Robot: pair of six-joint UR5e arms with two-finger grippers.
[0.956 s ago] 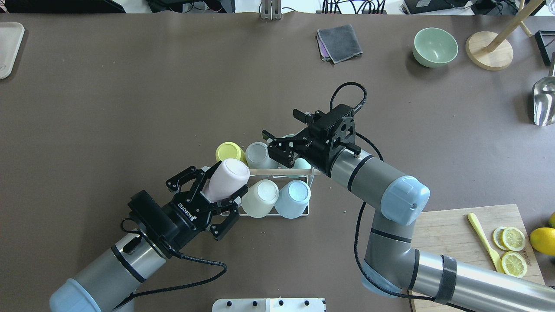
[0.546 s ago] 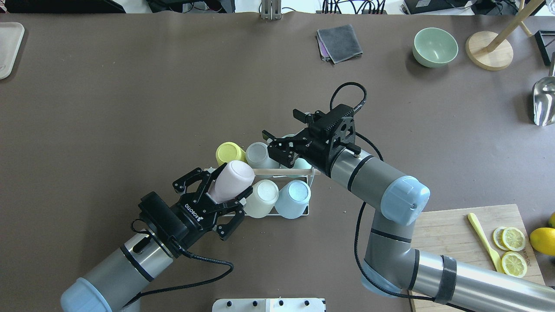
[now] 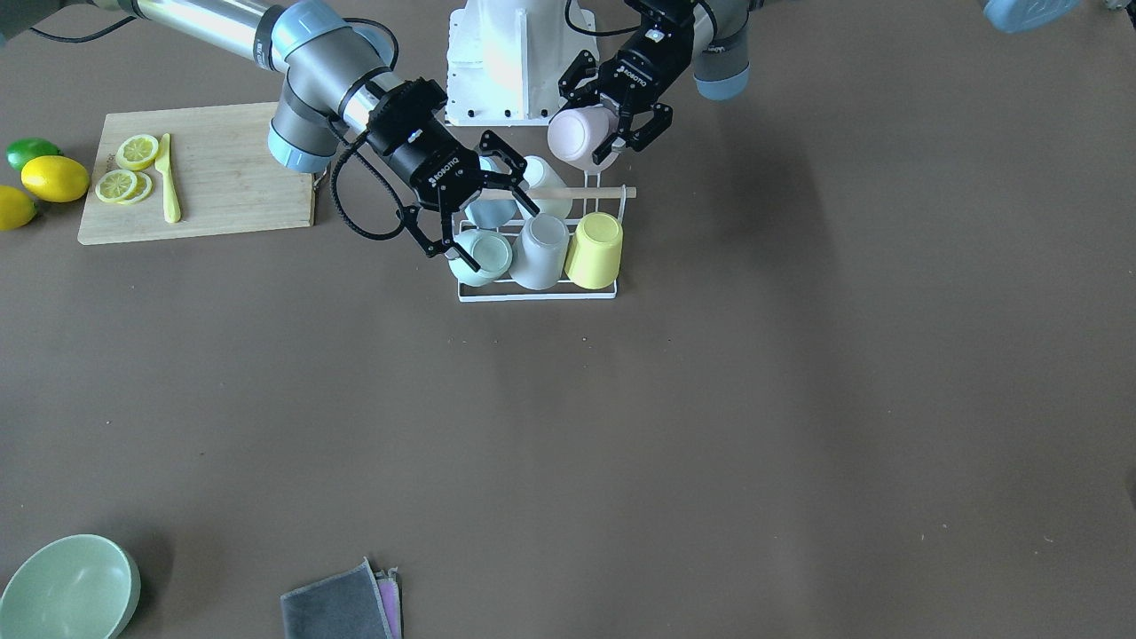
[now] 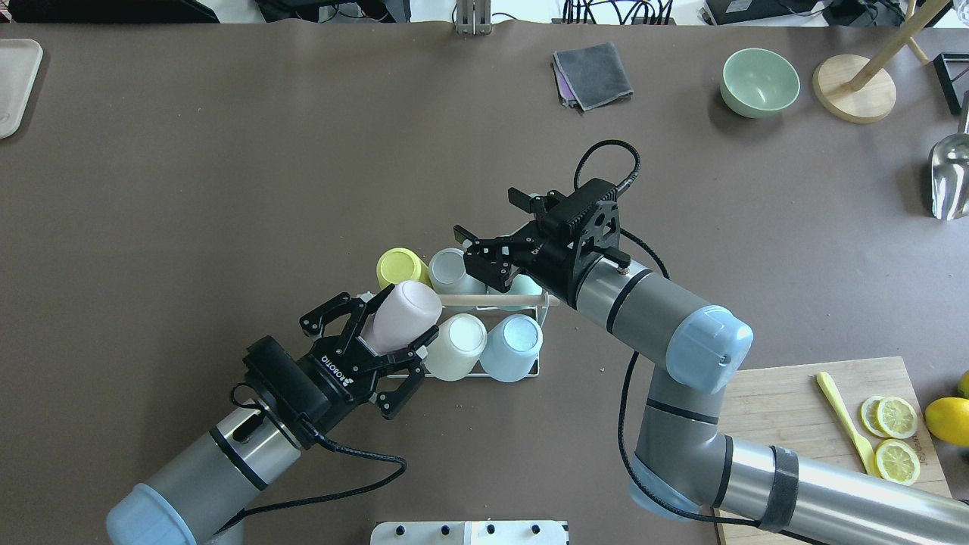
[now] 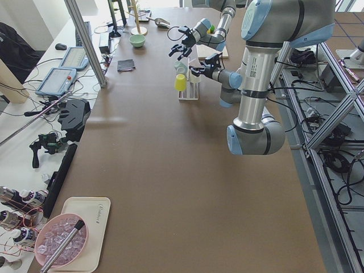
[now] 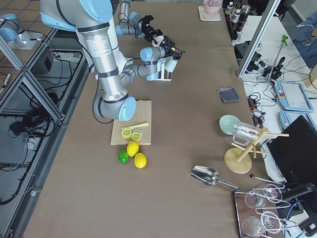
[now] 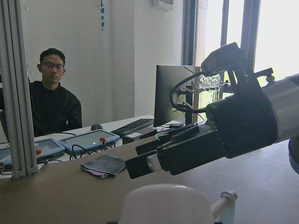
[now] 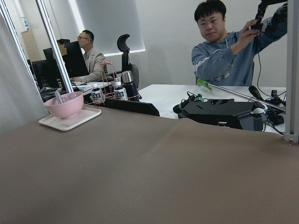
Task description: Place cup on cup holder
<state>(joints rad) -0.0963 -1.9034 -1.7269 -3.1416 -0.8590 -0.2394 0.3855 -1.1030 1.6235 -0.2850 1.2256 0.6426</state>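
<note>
Smooth pale-pink tapered cup [image 4: 409,306], tilted, clamped in left pincer [image 4: 399,322] at white wire cup holder [image 3: 532,299], wooden rod handle [image 4: 500,301]. Right pincer [image 4: 487,214] spread wide, empty, angled over holder.

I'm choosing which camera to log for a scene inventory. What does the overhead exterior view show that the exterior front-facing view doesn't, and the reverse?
Only the overhead exterior view shows the white tray, the wooden stand and the metal scoop at the table's edges. Only the front-facing view shows the green lime beside the lemons. Both show the left tool holding the pink cup at the cup holder, the green bowl, the grey cloth and the cutting board with lemon slices.
</note>
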